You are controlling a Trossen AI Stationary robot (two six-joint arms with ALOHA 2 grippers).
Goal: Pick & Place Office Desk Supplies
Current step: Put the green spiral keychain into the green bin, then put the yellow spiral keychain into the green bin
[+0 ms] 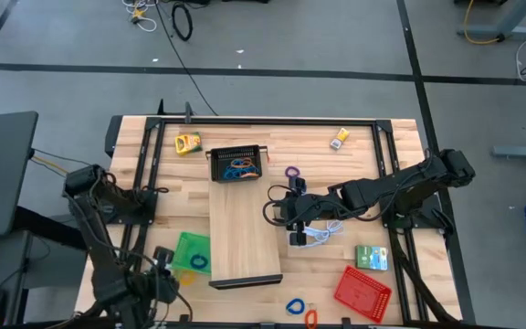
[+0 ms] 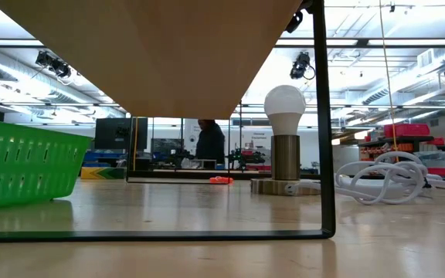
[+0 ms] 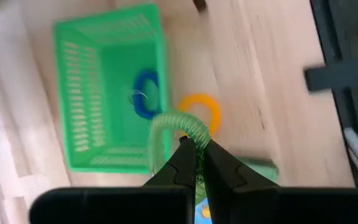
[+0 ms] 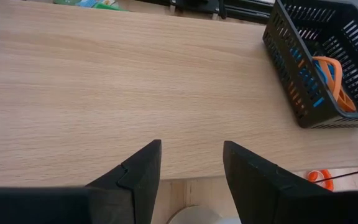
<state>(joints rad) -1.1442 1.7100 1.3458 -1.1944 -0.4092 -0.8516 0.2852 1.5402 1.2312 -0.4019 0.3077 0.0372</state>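
Observation:
In the left wrist view my left gripper (image 3: 196, 144) is shut on a pale green coiled loop (image 3: 166, 124), above the green mesh tray (image 3: 79, 93) at the table's near left. A blue loop (image 3: 146, 93) lies inside that tray, and a yellow loop (image 3: 201, 111) lies on the table beside it. In the high view the left gripper (image 1: 163, 260) sits by the green tray (image 1: 188, 245). My right gripper (image 4: 191, 149) stands open above the pale wooden board (image 4: 135, 81), touching nothing. The black tray (image 4: 328, 56) holds orange and blue loops. My left gripper pinches the green coiled loop between its two fingertips, at one spot on the ring (image 3: 191, 132). The fingers come steeply from above. The rest of the loop arches out past the fingertips, lifted clear of the tray and the table.
A purple loop (image 1: 291, 172) lies right of the black tray (image 1: 236, 163). Yellow boxes (image 1: 187, 143) (image 1: 339, 139) sit at the far edge. A green box (image 1: 371, 257), a red tray (image 1: 362, 291), a blue loop (image 1: 295, 306) and an orange loop (image 1: 310, 318) lie near right. A white cable (image 1: 316, 236) lies beside the board.

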